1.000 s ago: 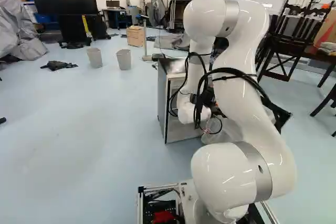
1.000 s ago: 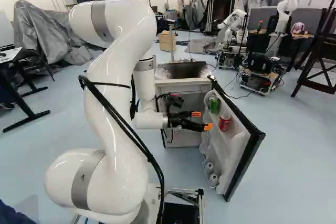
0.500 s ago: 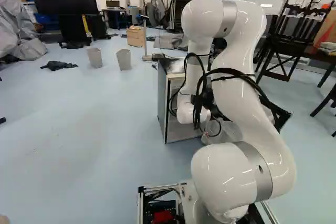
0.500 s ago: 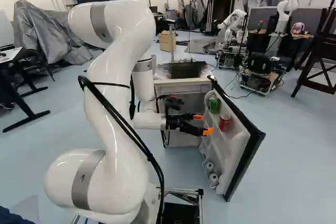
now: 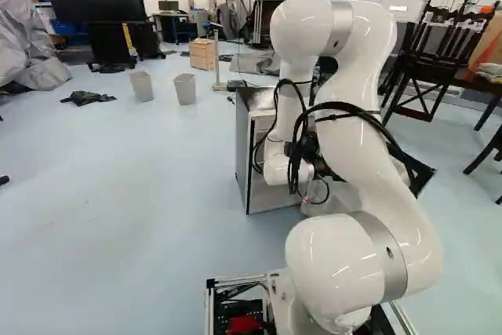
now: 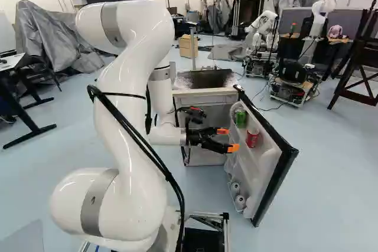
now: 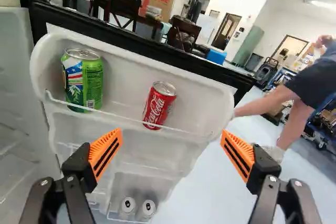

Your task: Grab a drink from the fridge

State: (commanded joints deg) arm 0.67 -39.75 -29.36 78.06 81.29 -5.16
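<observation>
Carefully, with our gripper point(image 7: 172, 139) wide open and empty, we should centre on the red soda can point(image 7: 159, 105) ahead, in the upper fridge-door shelf point(image 7: 202, 103), and clear its thin rail point(image 7: 118, 116) before closing in.

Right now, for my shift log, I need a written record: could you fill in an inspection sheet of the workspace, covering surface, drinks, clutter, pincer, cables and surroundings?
Surface: the fridge door stands open, its upper shelf facing the pincer.
Drinks: green can and red can on that shelf, apart, behind a thin rail; two round ends low in the door, contents unclear.
Clutter: on the upper shelf, nothing seen besides the two cans; dark cloth on the floor, near two grey bins.
Pincer: open, nothing gripped.
Cables: black cables loop along the arm.
Surroundings: another robot beyond the fridge.
</observation>
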